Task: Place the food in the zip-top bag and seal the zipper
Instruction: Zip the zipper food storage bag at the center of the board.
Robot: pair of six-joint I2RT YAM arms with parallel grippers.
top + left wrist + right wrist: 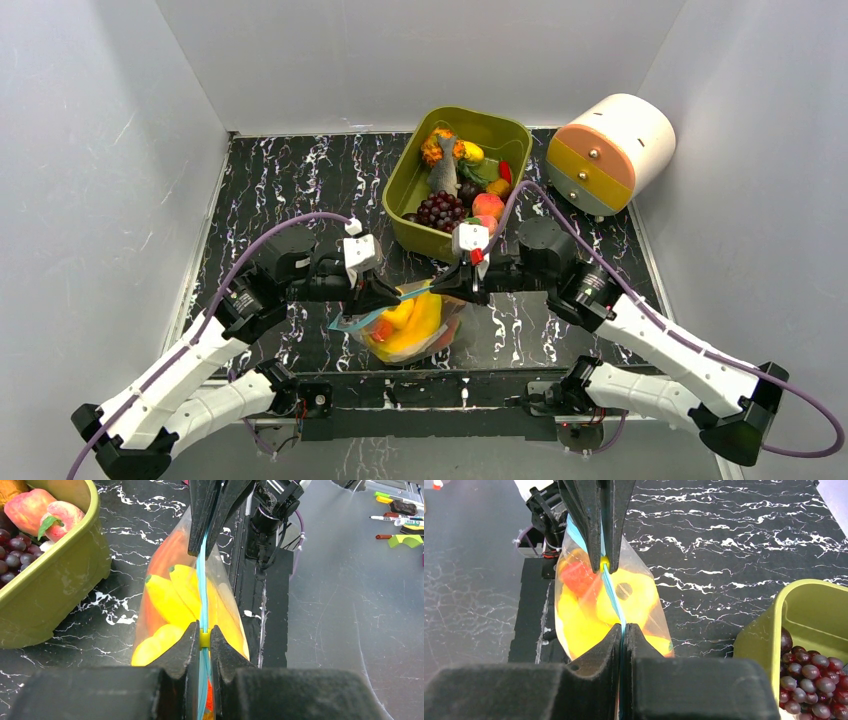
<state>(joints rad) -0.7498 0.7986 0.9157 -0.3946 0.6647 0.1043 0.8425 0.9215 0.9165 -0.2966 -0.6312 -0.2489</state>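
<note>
The clear zip-top bag [412, 328] hangs between both arms just above the near table edge. Yellow food [167, 600] and a red piece [576, 577] show inside it. The teal zipper [202, 592] runs taut from one gripper to the other. My left gripper [204, 632] is shut on the zipper at its small yellow slider [204, 639]. At the strip's other end my right gripper [623, 629] is shut on the zipper [610, 587]. In the top view the left gripper [385, 297] and right gripper [441, 288] face each other over the bag.
The olive-green tub [400, 185] behind the bag holds more toy food, including purple grapes [440, 210] and peaches [45, 512]. A white drum-shaped drawer unit [610, 150] stands at the back right. Grey walls enclose the black marbled table [290, 180].
</note>
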